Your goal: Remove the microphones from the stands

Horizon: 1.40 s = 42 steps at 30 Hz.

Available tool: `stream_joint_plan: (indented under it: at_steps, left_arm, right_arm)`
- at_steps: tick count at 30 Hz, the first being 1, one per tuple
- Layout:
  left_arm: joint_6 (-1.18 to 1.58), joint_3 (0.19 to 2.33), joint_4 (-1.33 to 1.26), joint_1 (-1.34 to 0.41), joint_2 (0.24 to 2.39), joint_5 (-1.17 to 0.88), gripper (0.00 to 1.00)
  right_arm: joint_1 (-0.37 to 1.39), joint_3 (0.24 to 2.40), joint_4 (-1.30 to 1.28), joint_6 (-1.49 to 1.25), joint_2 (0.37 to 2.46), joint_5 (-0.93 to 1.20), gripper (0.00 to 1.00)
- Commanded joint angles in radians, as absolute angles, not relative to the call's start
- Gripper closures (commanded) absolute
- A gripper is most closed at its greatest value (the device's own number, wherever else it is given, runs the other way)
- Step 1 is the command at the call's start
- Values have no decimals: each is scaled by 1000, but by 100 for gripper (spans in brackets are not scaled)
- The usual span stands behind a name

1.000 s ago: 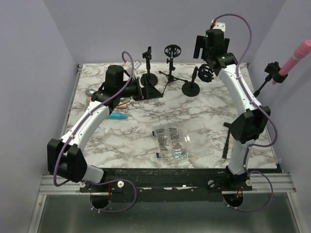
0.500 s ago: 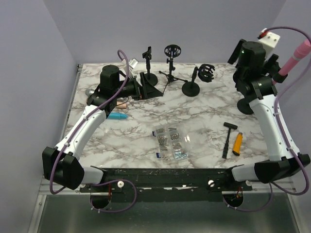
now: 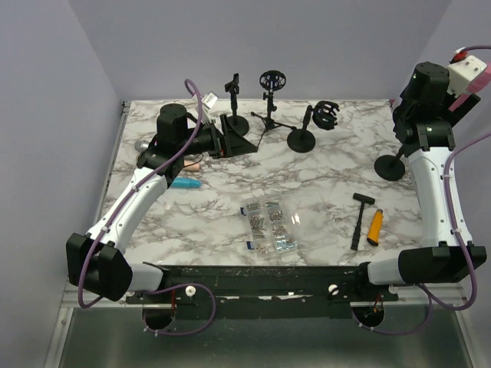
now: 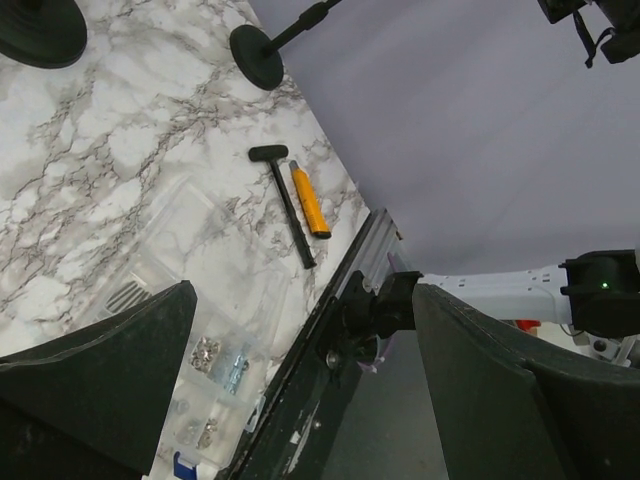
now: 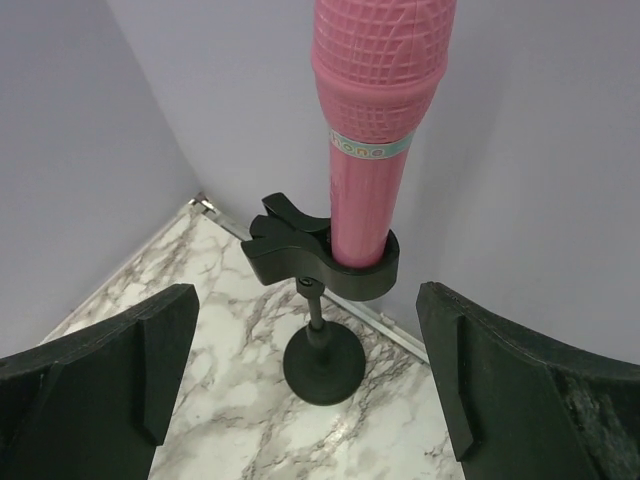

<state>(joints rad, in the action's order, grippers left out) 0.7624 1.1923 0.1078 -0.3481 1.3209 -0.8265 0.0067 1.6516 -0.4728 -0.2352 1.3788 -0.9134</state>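
Right gripper (image 5: 306,385) spread wide, empty; pink ribbed plastic microphone (image 5: 375,130) straight ahead, centred, long axis rising steeply from black clip stand (image 5: 318,262).

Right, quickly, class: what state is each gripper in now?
Left gripper: open, holding nothing.
Right gripper: open, holding nothing; the pink microphone sits in its stand just ahead.

Pink microphone (image 5: 378,110) (upright) in stand (image 5: 322,290)

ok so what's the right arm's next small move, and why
Probably ease forward until the open right fingers straddle the pink microphone above the black clip stand: it stands ahead, centred between them, clipped in and untouched.
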Motion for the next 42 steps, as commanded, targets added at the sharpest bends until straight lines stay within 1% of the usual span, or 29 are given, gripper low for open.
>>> stream_joint_plan:
  at_steps: [1,11,13,16,19,21,23,27,29,30,34,36,38,40,41,42]
  left_arm:
    - [800,1170,46,-348,1308,-881,8]
    - [824,1159,13,-347,1324,-902,8]
    - [828,1160,10,-348,1331,-905,8]
    - [833,1158,6,-347,1337,-908,8]
    - [829,1157,6,-348,1341,-905,8]
    - [824,1158,9,-348,1340,-904,8]
    - [812,1162,21,-348,1342,-896,8]
    - [784,1173,52,-348,1352,-881,8]
    - [776,1178,60,-348,1356,-878,8]
    - [771,1178,60,-347,1356,-877,8]
    - [754,1186,72,-347,1365,-873,8]
    - [746,1190,79,-347,1371,-872,8]
    - [741,1192,81,-347,1380,-873,8]
    - [732,1193,80,-347,1386,-874,8]
    - [727,1194,80,-347,1388,-874,8]
    - [719,1196,81,-347,1389,-875,8]
  right_arm:
    - [-32,1677,-499,-264,1379,-975,0]
    - [-182,1676,-407,-202,1487,-920,0]
    - [-213,1700,-409,-206,1516,-855,0]
    - [-218,1708,-386,-203,1540,-831,0]
    - [-218,1673,-321,-169,1552,-808,0]
    - [-219,1661,-302,-167,1560,-807,3]
    - [-218,1637,-279,-174,1558,-791,10]
    - [-218,1592,-241,-185,1543,-734,29]
    - [-218,1570,-219,-182,1530,-704,36]
    - [-218,1559,-206,-182,1519,-677,39]
    - [-219,1513,-178,-168,1471,-524,57]
    - [-218,1500,-178,-177,1454,-465,68]
    - [-219,1487,-173,-174,1441,-390,84]
    - [-218,1478,-179,-178,1430,-327,95]
    - [-218,1474,-184,-179,1426,-286,99]
    - [-218,1468,-185,-181,1420,-237,99]
